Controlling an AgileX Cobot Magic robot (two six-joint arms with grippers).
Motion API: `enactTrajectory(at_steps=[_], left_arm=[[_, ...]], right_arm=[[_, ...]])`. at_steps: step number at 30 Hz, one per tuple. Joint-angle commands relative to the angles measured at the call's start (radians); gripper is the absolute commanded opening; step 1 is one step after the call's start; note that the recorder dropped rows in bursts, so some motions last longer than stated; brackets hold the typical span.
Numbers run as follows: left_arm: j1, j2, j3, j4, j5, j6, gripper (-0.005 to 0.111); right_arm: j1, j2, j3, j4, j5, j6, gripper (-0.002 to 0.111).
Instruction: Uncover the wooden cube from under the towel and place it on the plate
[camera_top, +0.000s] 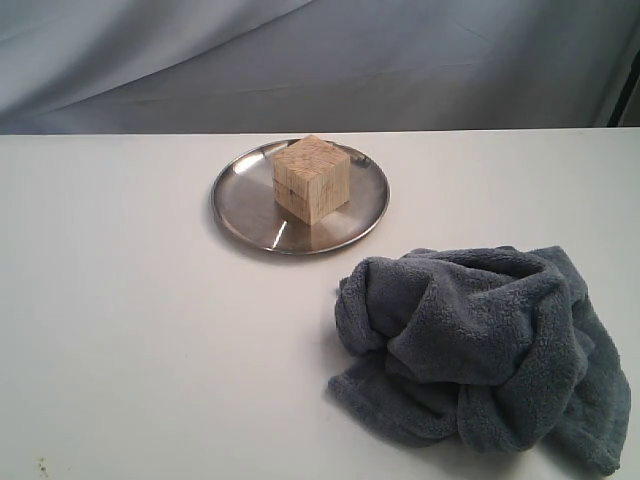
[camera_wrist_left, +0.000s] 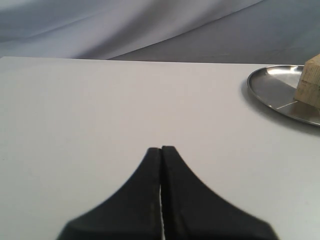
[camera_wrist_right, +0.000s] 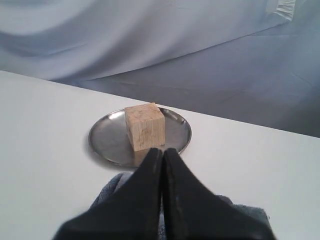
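Observation:
The wooden cube (camera_top: 311, 178) stands uncovered on the steel plate (camera_top: 240, 205) at the back middle of the white table. The blue-grey towel (camera_top: 480, 350) lies bunched at the front right, apart from the plate. Neither arm shows in the exterior view. My left gripper (camera_wrist_left: 161, 148) is shut and empty over bare table, with the plate (camera_wrist_left: 275, 90) and a corner of the cube (camera_wrist_left: 310, 80) off to one side. My right gripper (camera_wrist_right: 162, 150) is shut and empty above the towel (camera_wrist_right: 107, 192), with the cube (camera_wrist_right: 144, 126) and plate (camera_wrist_right: 107, 140) beyond its tips.
A white table (camera_top: 130, 330) carries everything. A pale grey cloth backdrop (camera_top: 320, 60) hangs behind its far edge.

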Motion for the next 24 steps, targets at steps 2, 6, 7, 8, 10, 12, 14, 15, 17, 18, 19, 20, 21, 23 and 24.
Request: enactTrajectory(at_steps=[2,6,7,8,10,12,14,15,17,18,19,20,21,23,24], left_arm=[[-0.003,-0.004,0.004,-0.001,-0.015,-0.001,0.0],[-0.003,-0.004,0.004,-0.001,-0.015,-0.001,0.0],[-0.003,-0.004,0.004,-0.001,-0.015,-0.001,0.0],[-0.003,-0.004,0.004,-0.001,-0.015,-0.001,0.0],[-0.003,-0.004,0.004,-0.001,-0.015,-0.001,0.0],[-0.003,-0.004,0.004,-0.001,-0.015,-0.001,0.0],[-0.003,-0.004,0.004,-0.001,-0.015,-0.001,0.0],[-0.003,-0.004,0.004,-0.001,-0.015,-0.001,0.0],[-0.003,-0.004,0.004,-0.001,-0.015,-0.001,0.0],[-0.003,-0.004,0.004,-0.001,-0.015,-0.001,0.0],[-0.003,-0.004,0.004,-0.001,-0.015,-0.001,0.0],[-0.003,-0.004,0.004,-0.001,-0.015,-0.001,0.0],[-0.003,-0.004,0.004,-0.001,-0.015,-0.001,0.0],[-0.003,-0.004,0.004,-0.001,-0.015,-0.001,0.0],[-0.003,-0.004,0.004,-0.001,-0.015,-0.001,0.0]], right_arm=[[-0.001,-0.114,0.038,0.021,0.018,0.0,0.0],[-0.001,-0.137,0.038,0.009,0.008,0.0,0.0],[-0.001,-0.14,0.038,0.009,0.003,0.0,0.0],[-0.001,-0.14,0.038,0.009,-0.005,0.0,0.0],[-0.001,-0.14,0.038,0.009,-0.004,0.0,0.0],[-0.001,-0.14,0.038,0.009,-0.001,0.0,0.0],[-0.001,-0.14,0.038,0.009,-0.001,0.002,0.0],[-0.001,-0.149,0.038,0.001,-0.001,0.001,0.0],[-0.005,-0.164,0.038,-0.001,-0.008,-0.004,0.0],[-0.019,-0.174,0.038,-0.001,-0.008,-0.01,0.0],[-0.028,-0.187,0.038,-0.001,-0.008,-0.01,0.0],[-0.041,-0.197,0.038,-0.01,-0.008,-0.012,0.0],[-0.052,-0.215,0.038,-0.031,-0.008,-0.015,0.0],[-0.073,-0.237,0.038,-0.071,-0.008,-0.015,0.0],[-0.084,-0.252,0.038,-0.094,-0.008,-0.015,0.0]])
